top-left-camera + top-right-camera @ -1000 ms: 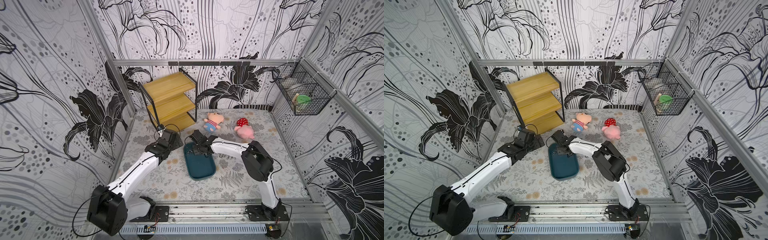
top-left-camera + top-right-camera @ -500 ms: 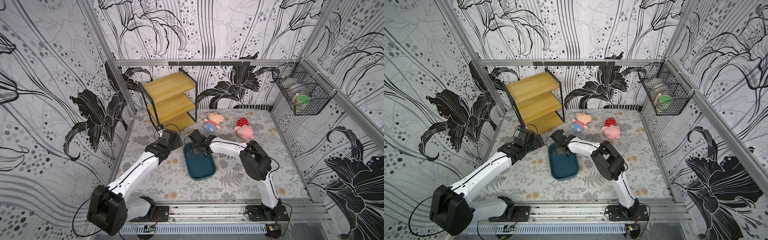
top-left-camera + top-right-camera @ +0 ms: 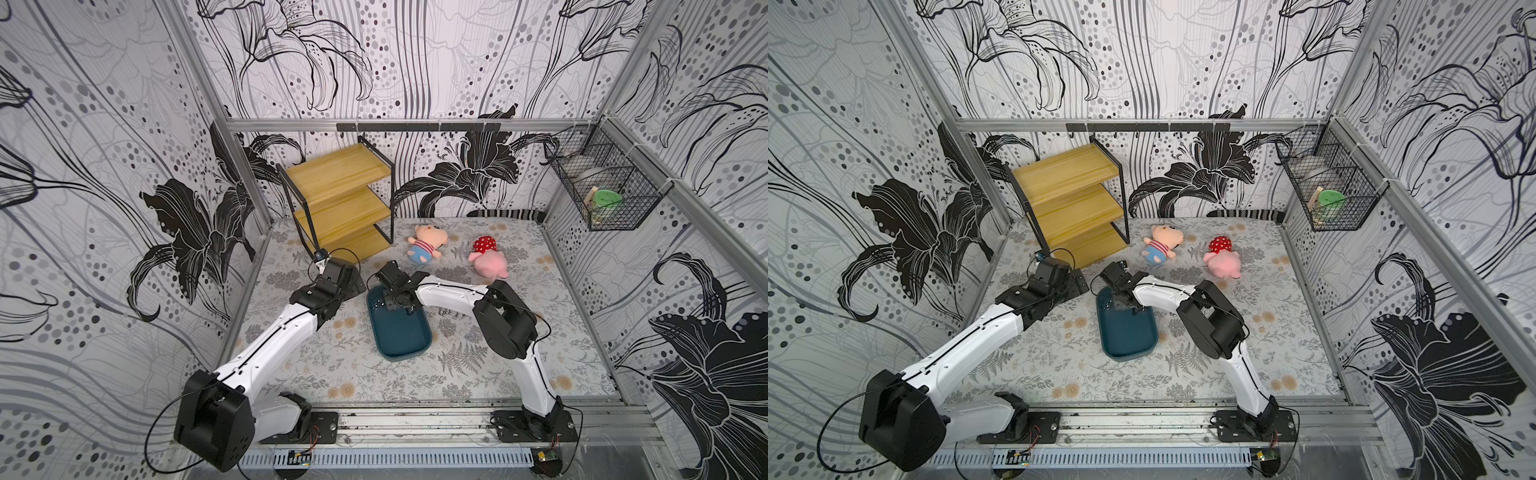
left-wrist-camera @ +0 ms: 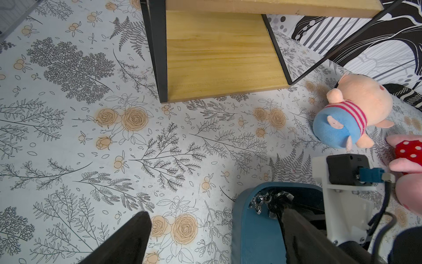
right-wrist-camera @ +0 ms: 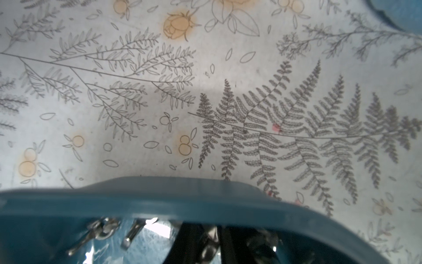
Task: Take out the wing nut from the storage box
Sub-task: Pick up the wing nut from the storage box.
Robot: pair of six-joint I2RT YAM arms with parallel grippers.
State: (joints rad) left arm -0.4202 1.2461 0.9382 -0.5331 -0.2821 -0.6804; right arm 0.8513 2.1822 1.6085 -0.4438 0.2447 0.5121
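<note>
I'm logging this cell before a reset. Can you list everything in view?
storage box: one, dark teal, mid-table.
wing nuts: several (count unclear), silver, at the storage box's far end.
shelf: one, three yellow wooden tiers on a black frame, far left.
striped-shirt plush: one, peach and blue, lying on the far side.
pink plush: one, with red dotted cloth, beside it.
wire basket: one, black, on the right wall, holding a green round thing.
table mat: one, floral.
left gripper: open, beside the box.
right gripper: in the box among the nuts, jaws unclear.
</note>
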